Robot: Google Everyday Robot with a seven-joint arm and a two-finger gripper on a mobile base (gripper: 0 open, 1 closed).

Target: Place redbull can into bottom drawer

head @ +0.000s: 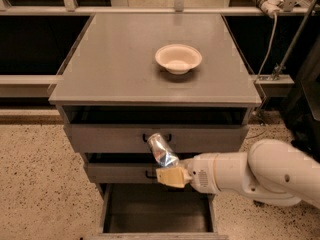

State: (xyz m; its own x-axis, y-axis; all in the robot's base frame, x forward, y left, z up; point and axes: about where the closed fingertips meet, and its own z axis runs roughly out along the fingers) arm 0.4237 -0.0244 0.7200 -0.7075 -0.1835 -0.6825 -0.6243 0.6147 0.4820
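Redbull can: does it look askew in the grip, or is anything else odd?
The redbull can is tilted, top leaning up-left, held at its lower end by the gripper above the open bottom drawer. Nothing spilled; the bowl sits upright.

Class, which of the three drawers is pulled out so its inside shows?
The bottom drawer, below the gripper holding the can; the two above show only their fronts.

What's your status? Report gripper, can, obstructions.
Gripper shut on redbull can, fronting the middle drawer. Can tilted, above open bottom drawer. No obstruction seen below.
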